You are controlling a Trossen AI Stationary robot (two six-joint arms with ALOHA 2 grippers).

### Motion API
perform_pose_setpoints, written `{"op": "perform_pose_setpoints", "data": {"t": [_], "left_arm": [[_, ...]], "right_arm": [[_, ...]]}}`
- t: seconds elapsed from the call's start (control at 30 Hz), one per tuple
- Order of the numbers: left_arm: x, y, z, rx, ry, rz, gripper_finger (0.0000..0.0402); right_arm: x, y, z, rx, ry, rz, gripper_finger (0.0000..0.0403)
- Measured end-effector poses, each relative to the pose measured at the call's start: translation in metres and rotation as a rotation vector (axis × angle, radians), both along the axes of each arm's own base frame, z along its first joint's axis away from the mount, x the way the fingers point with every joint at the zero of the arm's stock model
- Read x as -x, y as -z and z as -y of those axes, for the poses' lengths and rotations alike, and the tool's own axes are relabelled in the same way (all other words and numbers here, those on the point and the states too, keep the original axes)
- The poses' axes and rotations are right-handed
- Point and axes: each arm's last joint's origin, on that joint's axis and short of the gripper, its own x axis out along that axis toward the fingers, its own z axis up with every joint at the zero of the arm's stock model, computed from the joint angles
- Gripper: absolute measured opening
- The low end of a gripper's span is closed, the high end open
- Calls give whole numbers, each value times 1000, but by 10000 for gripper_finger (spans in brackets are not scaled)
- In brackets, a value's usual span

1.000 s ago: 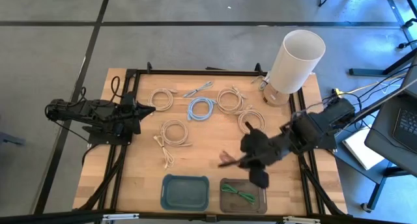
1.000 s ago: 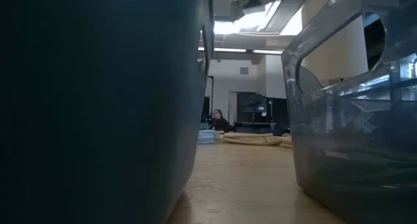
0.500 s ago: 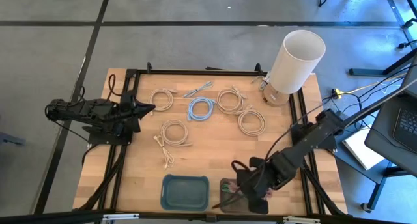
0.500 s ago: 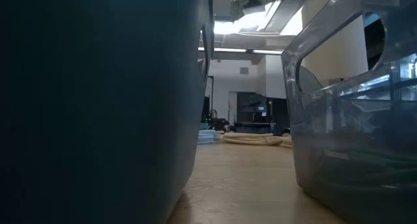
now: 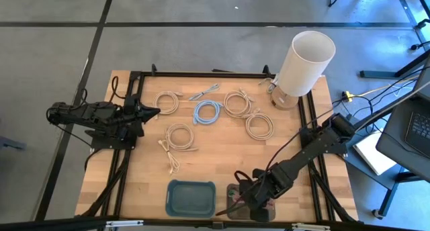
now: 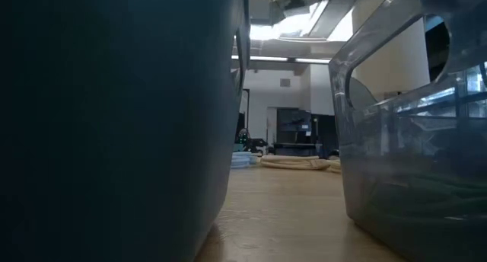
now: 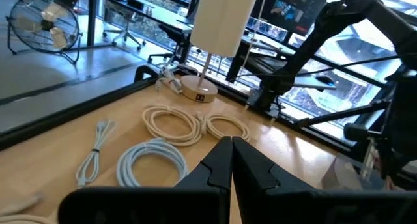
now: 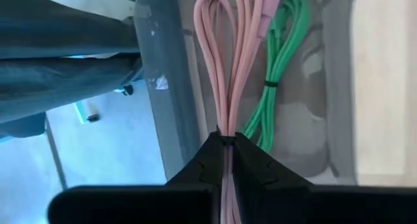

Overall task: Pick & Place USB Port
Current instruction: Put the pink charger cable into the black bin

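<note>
As the right gripper (image 8: 222,144), clamped on the pink cable (image 8: 229,61), hangs over the clear bin (image 5: 233,193) w/ a green cable (image 8: 287,68) inside: placing step. Next: lower, release. Left gripper (image 7: 231,149) closed, empty, idle at table's left edge.

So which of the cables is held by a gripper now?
The pink cable: the right gripper is shut on it above the clear bin, beside the green cable. The others lie loose on the table.
</note>
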Motion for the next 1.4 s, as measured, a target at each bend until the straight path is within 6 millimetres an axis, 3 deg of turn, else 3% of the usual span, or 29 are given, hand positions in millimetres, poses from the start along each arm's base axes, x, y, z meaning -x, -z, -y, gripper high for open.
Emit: {"op": "perform_pose_setpoints", "data": {"t": [0.4,1.1,1.4], "left_arm": [[0,0,0,6,2,2,4],[0,0,0,42,-8,14,4],[0,0,0,42,-9,14,4]], "right_arm": [[-8,28,6,-48,31,73,15],[8,87,22,-54,86,37,15],[12,97,24,-79,92,37,28]]}}
